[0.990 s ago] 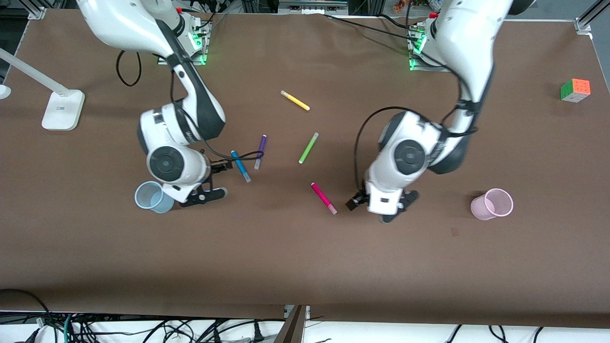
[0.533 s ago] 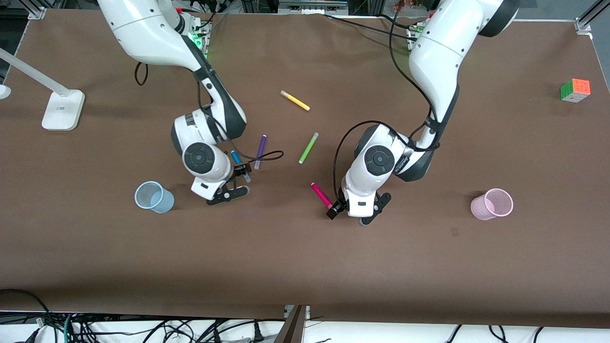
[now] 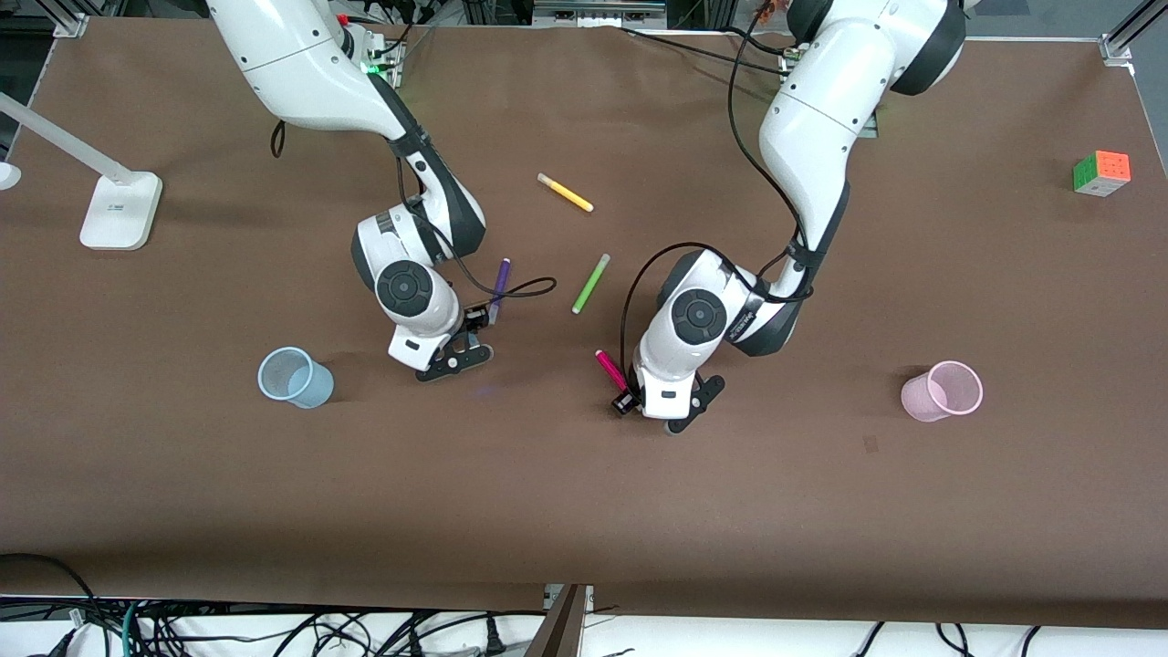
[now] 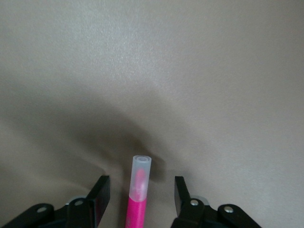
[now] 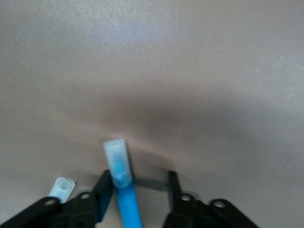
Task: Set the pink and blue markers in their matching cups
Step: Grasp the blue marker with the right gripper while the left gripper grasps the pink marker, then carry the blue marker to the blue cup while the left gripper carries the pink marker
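Note:
The pink marker [image 3: 609, 367] lies flat on the brown table. My left gripper [image 3: 628, 400] is low over its capped end. In the left wrist view the marker [image 4: 137, 199] lies between the open fingers [image 4: 100, 192] of that gripper [image 4: 140, 190], touching neither. My right gripper [image 3: 470, 327] is low over the blue marker, which the hand hides in the front view. In the right wrist view the blue marker [image 5: 126, 199] lies between that gripper's [image 5: 138, 190] open fingers [image 5: 173, 187], close to one. The blue cup [image 3: 292, 377] and the pink cup [image 3: 944, 391] stand empty toward either end of the table.
A purple marker [image 3: 500, 278] lies right beside the right gripper; its cap [image 5: 62, 187] shows in the right wrist view. A lime-green marker [image 3: 589, 284] and a yellow marker [image 3: 566, 192] lie mid-table. A puzzle cube [image 3: 1102, 172] and a lamp base [image 3: 119, 210] sit at the ends.
My right gripper moved from beside the blue cup to over the blue marker. My left gripper moved toward the right arm's end, onto the pink marker's capped end. The markers have not moved.

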Robot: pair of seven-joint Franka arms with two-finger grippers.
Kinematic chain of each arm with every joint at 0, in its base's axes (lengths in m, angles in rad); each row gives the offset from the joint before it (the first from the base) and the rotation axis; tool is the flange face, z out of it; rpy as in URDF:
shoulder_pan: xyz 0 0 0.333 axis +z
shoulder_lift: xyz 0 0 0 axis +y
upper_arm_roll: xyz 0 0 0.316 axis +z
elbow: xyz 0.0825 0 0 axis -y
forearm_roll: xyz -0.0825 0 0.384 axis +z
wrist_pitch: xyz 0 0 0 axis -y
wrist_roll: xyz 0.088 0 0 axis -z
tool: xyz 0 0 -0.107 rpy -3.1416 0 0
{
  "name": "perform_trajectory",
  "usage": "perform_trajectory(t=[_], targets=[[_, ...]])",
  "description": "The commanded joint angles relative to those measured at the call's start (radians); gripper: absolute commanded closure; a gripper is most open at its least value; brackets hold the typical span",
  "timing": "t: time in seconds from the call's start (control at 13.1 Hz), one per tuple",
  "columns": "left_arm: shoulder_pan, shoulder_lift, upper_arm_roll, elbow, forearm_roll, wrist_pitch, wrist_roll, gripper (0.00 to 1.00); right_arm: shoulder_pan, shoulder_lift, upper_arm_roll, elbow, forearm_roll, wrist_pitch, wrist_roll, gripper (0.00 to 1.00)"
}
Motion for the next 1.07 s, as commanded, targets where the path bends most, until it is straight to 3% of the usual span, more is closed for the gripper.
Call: perform_trajectory(t=[0.0, 0.08, 0.15, 0.46, 0.69, 0.99], targets=[[-0.018, 0.021, 0.018, 0.034, 0.0, -0.002, -0.001, 0.72, 0.011, -0.001, -0.001, -0.005, -0.002, 0.021, -0.01, 0.94], [-0.018, 0.022, 0.018, 0.034, 0.0, -0.002, -0.001, 0.88, 0.013, -0.004, -0.001, 0.0, -0.005, 0.023, -0.011, 1.0], [-0.019, 0.021, 0.019, 0.034, 0.002, -0.004, -0.001, 0.98, 0.013, -0.01, -0.001, 0.009, -0.006, 0.021, -0.027, 1.0], [-0.013, -0.016, 0.048, 0.027, 0.064, -0.033, -0.001, 1.0, -0.018, -0.082, -0.016, 0.096, 0.003, -0.054, -0.218, 1.0], [-0.007, -0.092, 0.061, 0.036, 0.216, -0.2, 0.002, 1.0, -0.103, -0.139, -0.015, 0.167, 0.009, -0.175, -0.483, 1.0], [-0.004, -0.126, 0.071, 0.036, 0.503, -0.403, 0.063, 1.0, -0.238, -0.194, -0.016, 0.17, 0.217, -0.244, -1.029, 1.0]])
